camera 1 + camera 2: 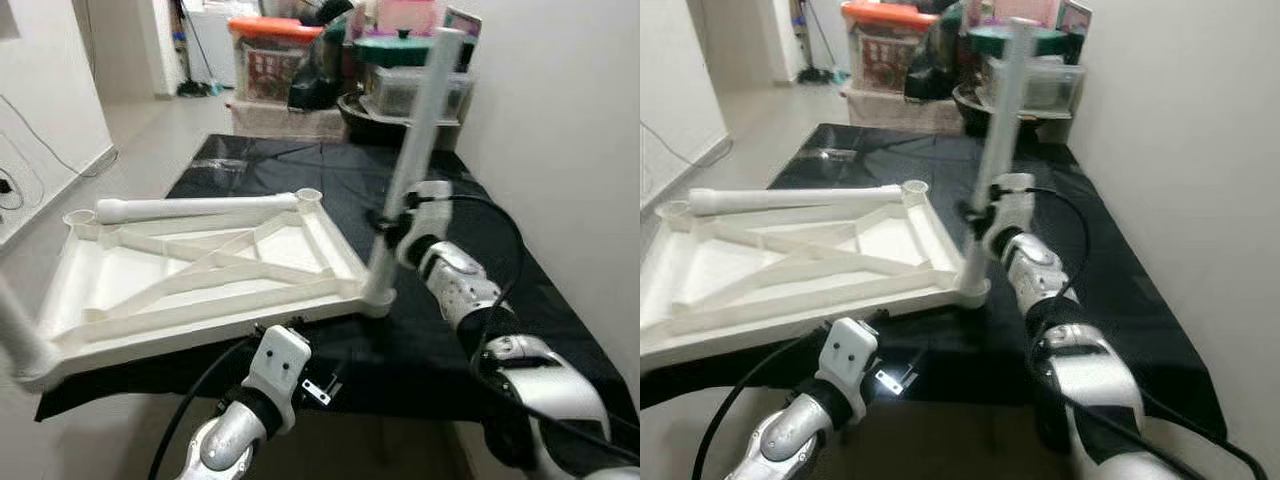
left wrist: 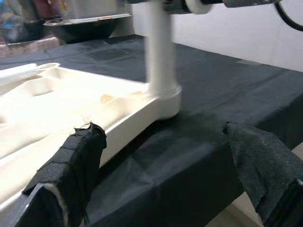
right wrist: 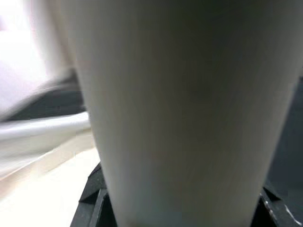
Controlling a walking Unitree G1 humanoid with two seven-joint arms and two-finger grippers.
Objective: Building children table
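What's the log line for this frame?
step: fitting leg | right gripper: shut on table leg, upright in tabletop corner socket | left gripper: open, near edge | spare leg: lying on tabletop

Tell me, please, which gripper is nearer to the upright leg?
The right. The right gripper grips the upright leg above its corner socket; the left gripper hangs open at the tabletop's near edge, apart from the leg.

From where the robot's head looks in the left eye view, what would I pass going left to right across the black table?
Loose white leg lying on the upturned tabletop → upright white leg standing in the corner socket → right gripper holding that leg → bare black cloth.
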